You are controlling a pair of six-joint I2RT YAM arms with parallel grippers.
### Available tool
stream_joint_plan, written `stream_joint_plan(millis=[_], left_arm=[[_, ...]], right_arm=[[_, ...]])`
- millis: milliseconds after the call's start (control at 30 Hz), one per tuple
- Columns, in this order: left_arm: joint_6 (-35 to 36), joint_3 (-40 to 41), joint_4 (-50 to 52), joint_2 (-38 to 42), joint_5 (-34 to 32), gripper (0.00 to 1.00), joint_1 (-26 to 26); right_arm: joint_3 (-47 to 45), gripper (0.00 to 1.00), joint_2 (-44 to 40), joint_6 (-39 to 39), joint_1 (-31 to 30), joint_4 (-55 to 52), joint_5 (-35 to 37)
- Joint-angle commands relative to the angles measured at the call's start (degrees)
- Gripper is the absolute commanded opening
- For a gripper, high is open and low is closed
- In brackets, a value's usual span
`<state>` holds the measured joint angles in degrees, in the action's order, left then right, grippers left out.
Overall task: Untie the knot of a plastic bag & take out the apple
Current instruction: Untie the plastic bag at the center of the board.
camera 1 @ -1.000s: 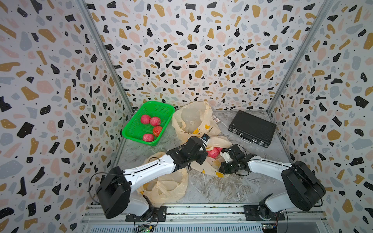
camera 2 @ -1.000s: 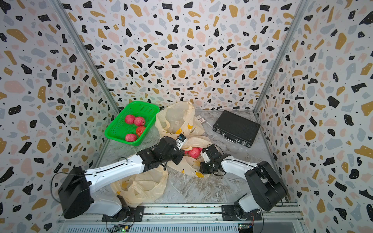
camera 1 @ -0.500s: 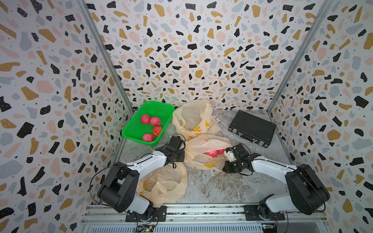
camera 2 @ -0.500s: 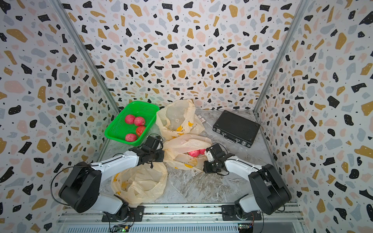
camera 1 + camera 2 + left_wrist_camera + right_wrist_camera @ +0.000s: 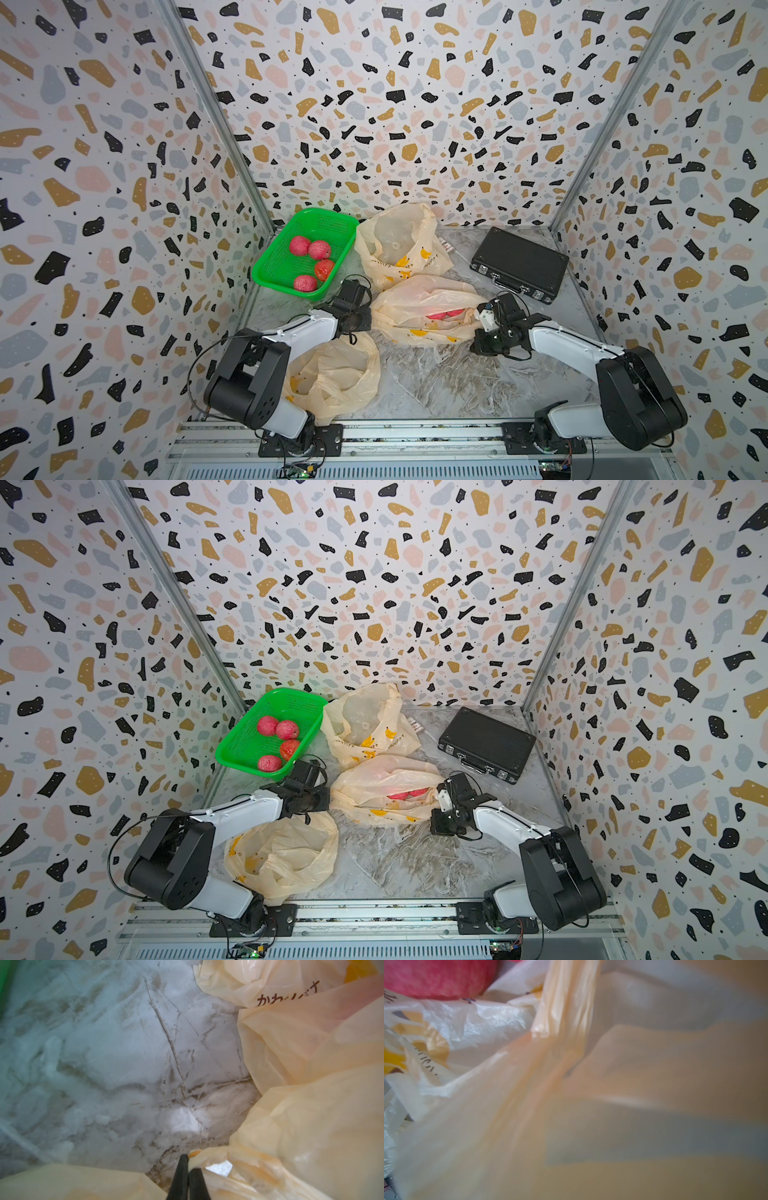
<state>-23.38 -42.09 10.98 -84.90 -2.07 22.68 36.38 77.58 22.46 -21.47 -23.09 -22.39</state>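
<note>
Left of centre, just beside the green plastic mesh basket (image 5: pixel 276 266), the left fingers (image 5: pixel 185 1162) are pinched shut on a fold of the pale yellow translucent plastic bag (image 5: pixel 419 299). It lies mid-tabletop with the red apple (image 5: pixel 446 314) showing through. At the bag's right edge the right fingers (image 5: pixel 482 319) are closed, apparently on a taut handle strip. The step looks like loosening the knot; next, both ends need pulling apart.

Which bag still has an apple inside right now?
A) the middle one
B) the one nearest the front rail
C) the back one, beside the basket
A: a red apple shows through the middle bag, while the back bag and the near bag show no red in a top view.
</note>
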Motion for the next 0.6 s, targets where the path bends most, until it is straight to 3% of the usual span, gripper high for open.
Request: stream_joint_plan(millis=[0,67,167,200,233,267,333,567], left_arm=[[0.86,2.74,-2.48,3.59,0.39,0.01,-0.44],[1.42,3.19,-4.34,4.81,3.44,0.12,-0.29],[1.49,4.31,-6.55,8.93,4.7,0.42,0.98],[1.47,4.7,-6.46,11.06,4.53,0.6,1.35],[1.21,5.37,-6.34,13.46,4.53,0.95,1.57],[0.91,5.89,-6.19,15.55,4.66,1.0,1.71],[-0.27,7.32,-5.49,20.9,4.71,0.99,1.76],[1.93,4.57,2.91,34.21,3.03,0.99,5.52]], right_arm=[[0.58,0.06,-2.56,-1.38,0.56,-3.84,-1.26],[1.8,0.09,-1.89,-2.32,0.56,-4.78,-4.16],[4.44,0.19,-1.2,-4.17,0.56,-7.66,-8.01],[5.27,0.24,-1.65,-4.5,0.56,-9.13,-8.56],[5.93,0.3,-2.5,-4.49,0.56,-10.24,-9.22],[6.25,0.35,-3.44,-4.44,0.56,-10.79,-9.86],[6.74,0.47,-5.18,-3.97,0.47,-11.6,-11.95],[9.66,0.57,-3.2,-4.28,-1.1,-14.6,-19.34]])
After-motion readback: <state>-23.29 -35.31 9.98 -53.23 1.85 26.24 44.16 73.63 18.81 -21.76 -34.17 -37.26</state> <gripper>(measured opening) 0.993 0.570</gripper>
